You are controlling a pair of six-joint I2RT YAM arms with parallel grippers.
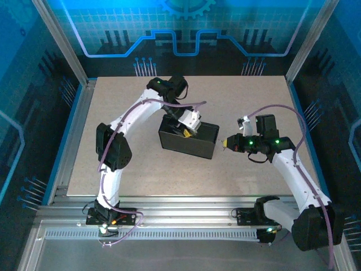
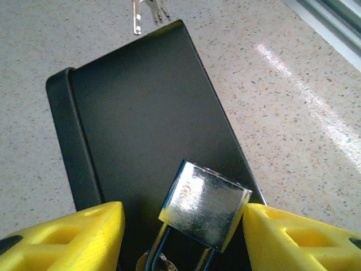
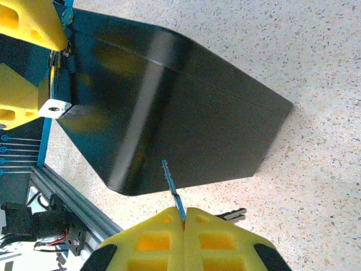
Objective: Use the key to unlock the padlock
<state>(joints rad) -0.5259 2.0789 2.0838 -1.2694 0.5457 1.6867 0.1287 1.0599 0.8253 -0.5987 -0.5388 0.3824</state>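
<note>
The padlock [image 2: 204,210] lies on the black box [image 2: 146,124], between the spread yellow fingers [image 2: 73,240] of the left gripper [image 2: 183,231], touching one finger and clear of the other. The key [image 2: 137,18] shows past the box's right end, above the speckled table [image 2: 293,84].

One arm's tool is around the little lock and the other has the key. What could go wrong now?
The padlock sits skewed between the left tool's fingers, closer to one than the other, so closing may twist or shove it rather than pin it. The right tool holds only the end of the thin key between its shut tips; the key might tilt or slip when pushed into the lock.
</note>
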